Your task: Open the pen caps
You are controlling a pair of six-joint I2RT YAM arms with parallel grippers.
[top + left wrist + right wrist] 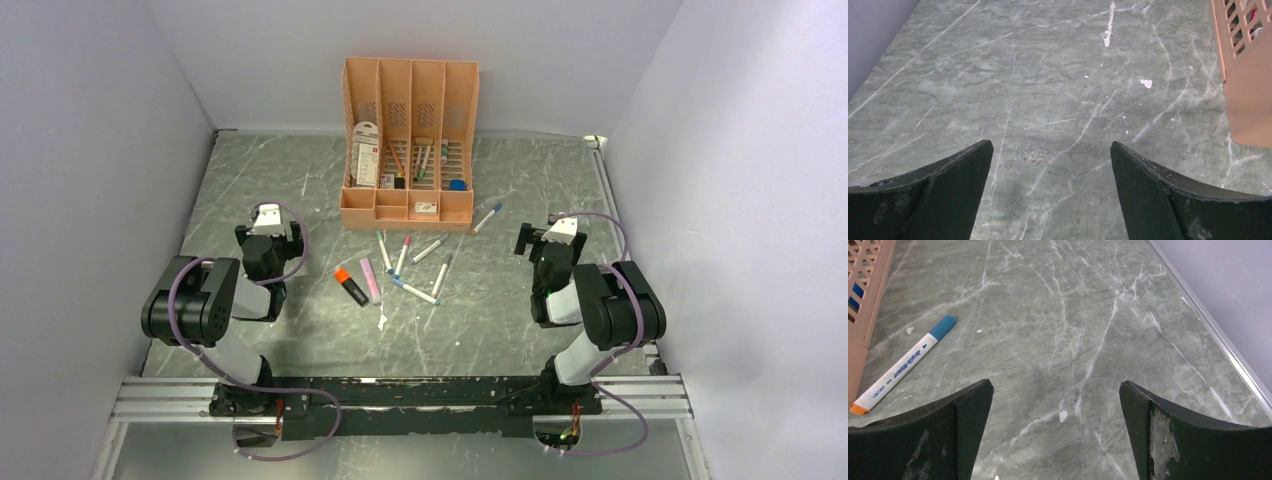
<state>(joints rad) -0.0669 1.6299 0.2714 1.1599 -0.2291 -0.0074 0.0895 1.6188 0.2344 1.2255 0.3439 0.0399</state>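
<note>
The black left gripper [1051,150] and black right gripper [1055,387] both gape wide, empty. Small coloured plastic pen caps [406,241] sit on slim white markers [416,292] scattered mid-frame, below the peach slatted organizer [360,215].

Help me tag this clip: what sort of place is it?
Likely a robot lab test cell: plain pale partition walls enclose a grey marble-patterned tabletop, and black left arm and right arm are mounted on an aluminium rail at its near edge.

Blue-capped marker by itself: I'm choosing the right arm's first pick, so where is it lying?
In the top view the blue-capped marker lies off the peach organizer's front right corner, between the central marker cluster and the right gripper.
</note>
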